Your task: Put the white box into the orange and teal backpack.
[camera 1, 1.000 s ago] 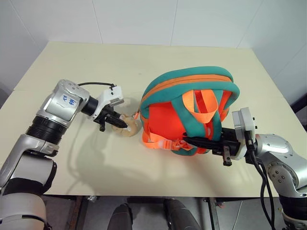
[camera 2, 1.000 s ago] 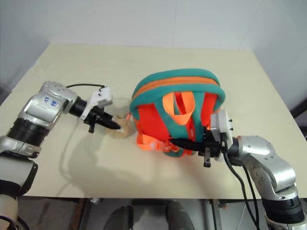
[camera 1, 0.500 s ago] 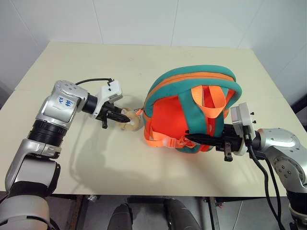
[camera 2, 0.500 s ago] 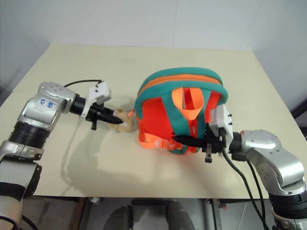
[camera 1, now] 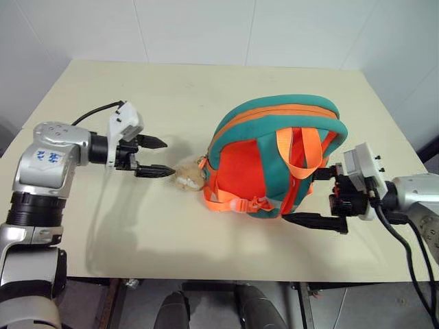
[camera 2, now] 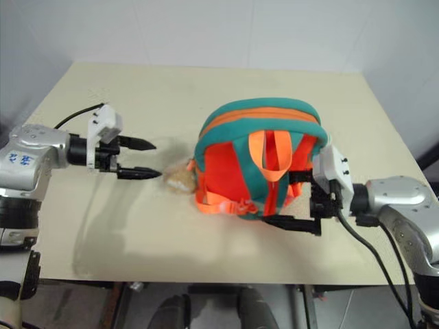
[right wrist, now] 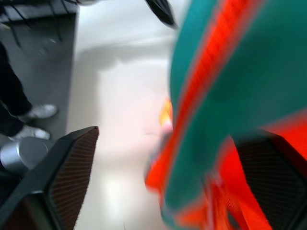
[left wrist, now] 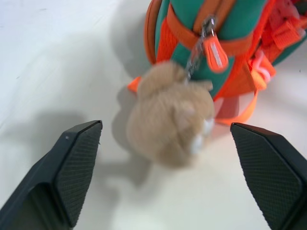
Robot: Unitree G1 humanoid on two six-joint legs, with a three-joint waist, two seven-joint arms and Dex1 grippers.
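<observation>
The orange and teal backpack (camera 1: 274, 154) lies in the middle of the table with its orange straps facing up, and its tan plush toy (camera 1: 186, 177) rests on the table at its left side. My left gripper (camera 1: 167, 157) is open, just left of the plush toy and apart from it. The left wrist view shows the plush toy (left wrist: 168, 117) between the spread fingers (left wrist: 72, 167), hanging from a zipper pull (left wrist: 213, 50). My right gripper (camera 1: 305, 197) is open at the backpack's lower right edge, one finger above the other. The white box is out of view.
The cream table (camera 1: 206, 89) has bare surface behind and to the left of the backpack. Its front edge (camera 1: 206, 277) runs close below both arms. White walls stand behind it and to the right.
Both grippers have opened. The left one let go of the plush toy and drew back to the left. The right one released the backpack's edge and moved right; the backpack settled.
</observation>
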